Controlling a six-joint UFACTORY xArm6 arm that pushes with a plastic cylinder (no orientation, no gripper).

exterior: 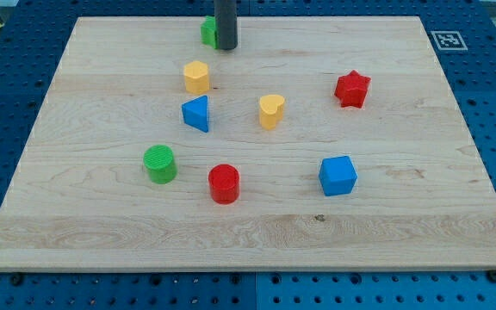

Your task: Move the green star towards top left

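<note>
A green block [207, 31], the green star, sits near the board's top edge, left of centre; the rod hides most of it, so its shape is hard to make out. My tip [225, 47] stands right against its right side, at the view's top. The rod comes down from the top edge of the view.
On the wooden board [403, 250] lie a yellow hexagon block [196, 77], a blue triangle block [196, 113], a yellow heart block [270, 111], a red star block [352, 89], a green cylinder [159, 164], a red cylinder [224, 183] and a blue cube [337, 176].
</note>
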